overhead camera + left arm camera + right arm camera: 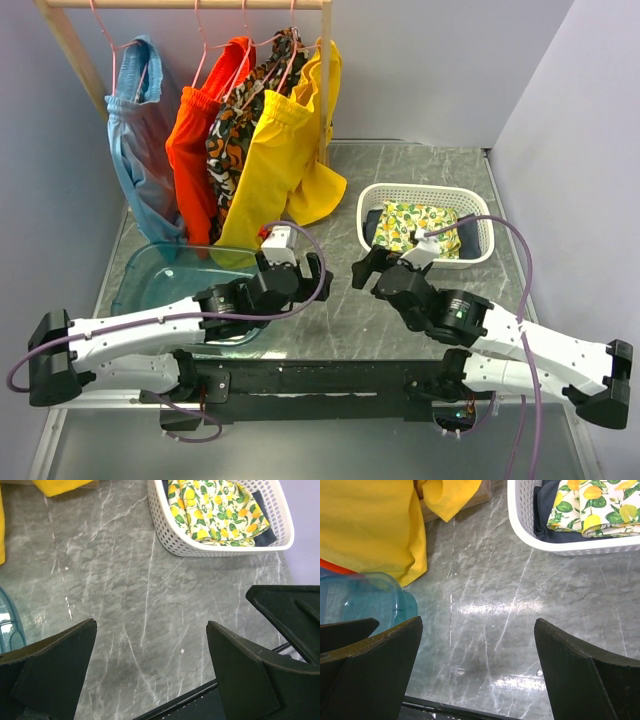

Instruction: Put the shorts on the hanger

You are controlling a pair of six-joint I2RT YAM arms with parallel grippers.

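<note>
The light sky-blue shorts [135, 150] hang at the far left of the wooden rack on a thin pink wire hanger [112, 50]. They are out of view in the left wrist view; a sliver of them shows at the left edge of the right wrist view. My left gripper [306, 276] is open and empty, high over the grey table near its front middle; in its wrist view [152, 625] only bare table lies between the fingers. My right gripper [367, 270] is open and empty just to the right of it, also over bare table [478, 621]. The two grippers face each other closely.
Orange-red shorts [192, 150], a patterned garment [232, 140] and yellow shorts [285, 150] hang on the same rack [75, 45]. A white basket [482, 228] with a lemon-print cloth [415, 225] stands at the right. A teal bin [150, 275] sits front left.
</note>
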